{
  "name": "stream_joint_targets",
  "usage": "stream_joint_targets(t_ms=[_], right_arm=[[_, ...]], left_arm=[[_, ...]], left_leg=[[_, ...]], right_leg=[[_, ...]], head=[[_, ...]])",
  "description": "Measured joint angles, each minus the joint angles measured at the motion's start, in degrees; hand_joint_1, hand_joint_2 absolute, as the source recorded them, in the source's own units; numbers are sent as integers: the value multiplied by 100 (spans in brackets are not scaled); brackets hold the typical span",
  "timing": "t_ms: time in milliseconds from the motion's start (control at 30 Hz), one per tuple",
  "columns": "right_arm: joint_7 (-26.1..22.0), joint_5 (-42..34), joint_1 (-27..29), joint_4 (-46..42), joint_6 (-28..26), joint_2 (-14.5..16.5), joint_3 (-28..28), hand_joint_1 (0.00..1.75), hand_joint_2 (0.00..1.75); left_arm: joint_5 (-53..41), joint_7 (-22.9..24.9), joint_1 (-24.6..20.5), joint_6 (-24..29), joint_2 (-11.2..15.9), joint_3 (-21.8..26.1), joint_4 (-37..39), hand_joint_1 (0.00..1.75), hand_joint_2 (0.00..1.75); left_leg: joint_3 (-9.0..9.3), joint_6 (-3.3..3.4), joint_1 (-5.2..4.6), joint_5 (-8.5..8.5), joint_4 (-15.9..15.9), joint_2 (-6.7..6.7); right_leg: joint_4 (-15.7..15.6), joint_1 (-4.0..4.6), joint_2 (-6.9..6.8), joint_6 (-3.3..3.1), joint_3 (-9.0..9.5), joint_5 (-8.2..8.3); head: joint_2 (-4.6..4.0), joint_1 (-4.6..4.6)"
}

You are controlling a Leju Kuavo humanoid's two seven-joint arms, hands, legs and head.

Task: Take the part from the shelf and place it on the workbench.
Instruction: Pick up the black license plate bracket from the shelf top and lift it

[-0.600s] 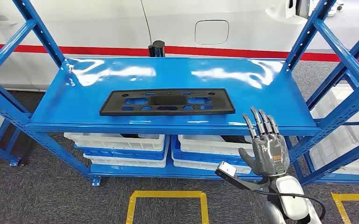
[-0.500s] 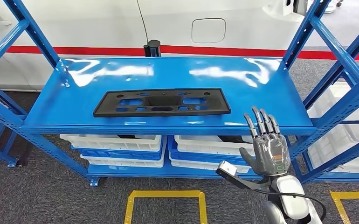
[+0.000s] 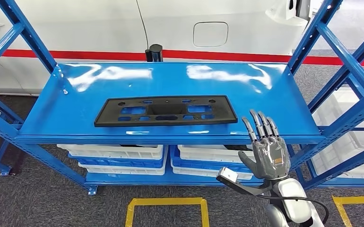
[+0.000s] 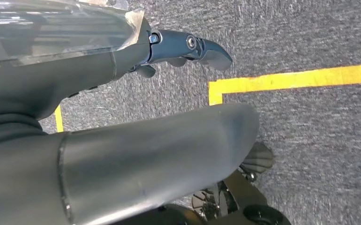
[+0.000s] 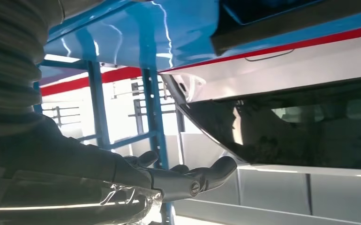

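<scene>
step: approach, nothing grasped | change: whole view shifted since 0.5 s ago, so camera moved, part didn't | right hand (image 3: 264, 152) raised, fingers spread, held nothing | black part (image 3: 165, 110) flat on blue shelf (image 3: 274, 101), ahead-left of hand, apart | left hand (image 4: 188, 47) hung over floor, grip unclear

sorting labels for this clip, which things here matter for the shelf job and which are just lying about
Job:
black part, flat on the shelf
blue shelf
right hand, raised, holding nothing

Lying about:
white bins underneath
yellow floor tape
black cylinder behind the shelf
</scene>
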Motion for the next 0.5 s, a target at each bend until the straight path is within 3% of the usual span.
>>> stream_joint_targets(t_ms=[67,133,167,200,233,267,333,400,500], right_arm=[[-15,-1,-10,-2,0,-4,4,0,175],[-41,-13,-16,8,-3,-8,11,0,175],[-65,-29,-14,19,-5,-10,20,0,175],[-92,-48,-14,32,-7,-13,31,0,175],[-122,-73,-18,43,-8,-15,45,0,175],[-151,-103,-24,50,-8,-19,61,0,175],[-196,-158,-44,60,-4,-26,97,0,175],[-225,-202,-62,73,0,-30,127,0,175],[-296,-325,-85,84,6,-30,162,0,175]], left_arm=[[1,2,-3,2,0,0,0,0,0],[3,2,-5,4,4,1,0,0,0],[4,2,-4,4,3,1,0,0,0],[4,2,-3,5,1,2,0,0,0],[4,2,-3,5,-3,2,0,0,0],[4,2,-3,7,-9,2,0,0,0],[4,2,-5,13,-17,2,0,0,0],[4,2,-6,19,-18,2,0,0,0],[5,-3,-10,27,-13,2,-1,0,0]], left_leg=[[69,61,21,13,-57,5],[94,95,17,-14,-62,3],[108,99,16,-32,-61,-1],[131,97,16,-54,-61,-7],[167,87,18,-79,-60,-16],[211,72,20,-110,-60,-25],[286,17,0,-186,-52,-39],[316,-41,-22,-242,-51,-40],[314,-128,2,-315,-4,-26]], right_leg=[[457,-3,-8,-4,-241,-183],[1234,-8,-9,-26,-695,-427],[1507,-11,-10,-12,-881,-476],[1573,-13,-10,24,-964,-433],[1382,-18,-12,75,-914,-291],[1002,-23,-17,127,-760,-94],[235,-22,-35,143,-408,237],[-21,-2,-41,54,-270,317],[-40,-23,-28,-74,-231,304]], head=[[0,21],[0,37],[0,36],[0,38],[0,38],[0,39],[0,43],[0,41],[0,31]])
